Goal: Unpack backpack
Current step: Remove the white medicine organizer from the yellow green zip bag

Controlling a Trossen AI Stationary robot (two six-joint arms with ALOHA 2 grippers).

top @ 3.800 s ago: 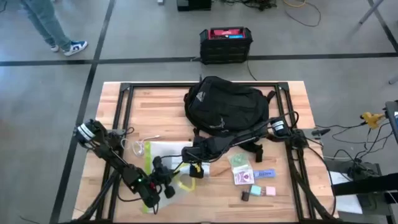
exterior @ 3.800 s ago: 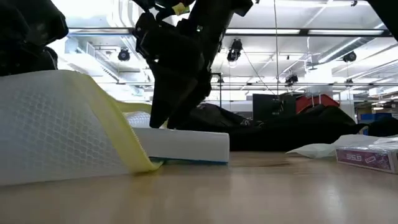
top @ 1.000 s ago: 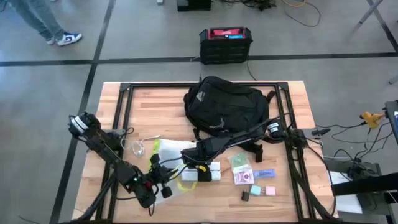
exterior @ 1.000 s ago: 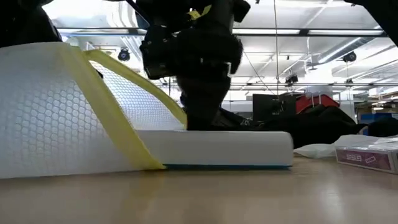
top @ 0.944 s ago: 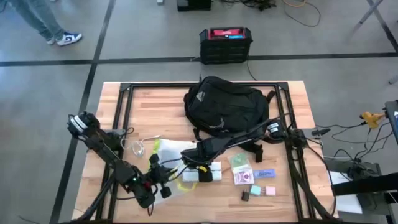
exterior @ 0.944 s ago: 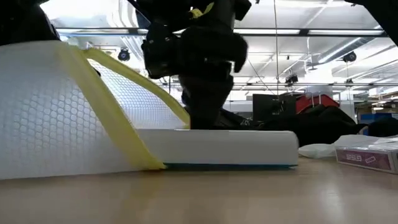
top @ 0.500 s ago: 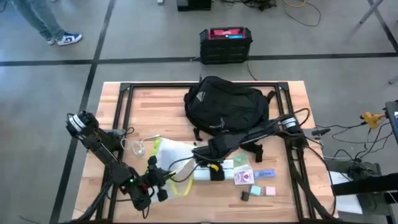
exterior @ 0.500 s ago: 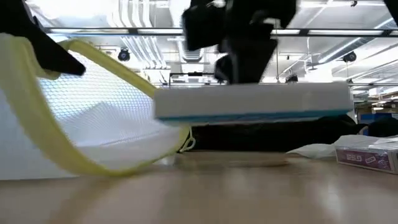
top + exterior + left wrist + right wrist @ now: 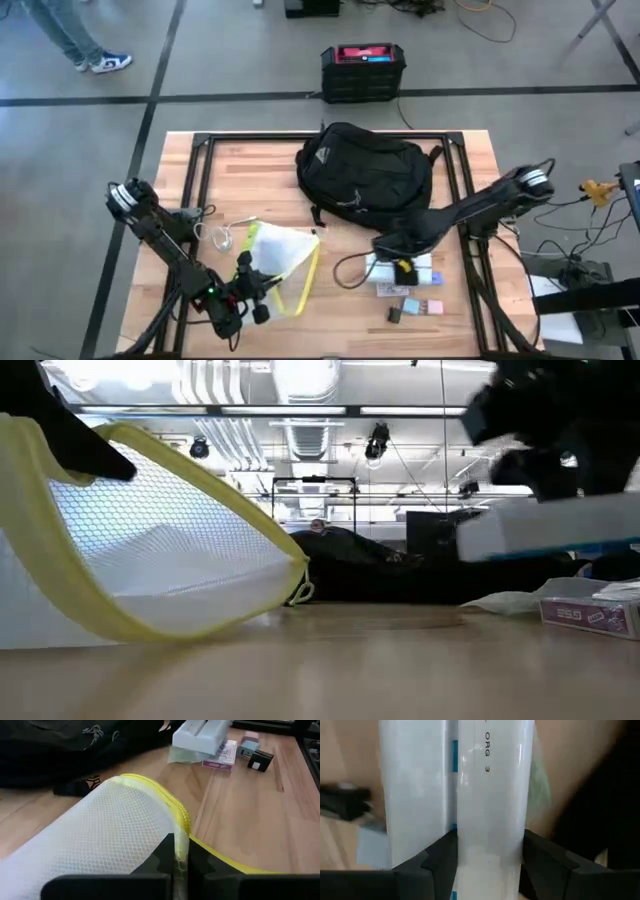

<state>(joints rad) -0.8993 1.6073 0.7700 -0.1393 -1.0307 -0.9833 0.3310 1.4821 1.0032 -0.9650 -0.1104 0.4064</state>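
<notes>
R tool grips white box; L tool pinches mesh bag.

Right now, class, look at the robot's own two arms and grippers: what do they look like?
Both are dark, slim jointed arms. The left gripper has flat matte black fingers; a small green light shows on its arm. The right gripper has angular black fingers, a yellow tag and a looping black cable.

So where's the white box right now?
In the high view the white box is on the table's right side, held off the surface by the right gripper, above the small cards, near the backpack.
</notes>
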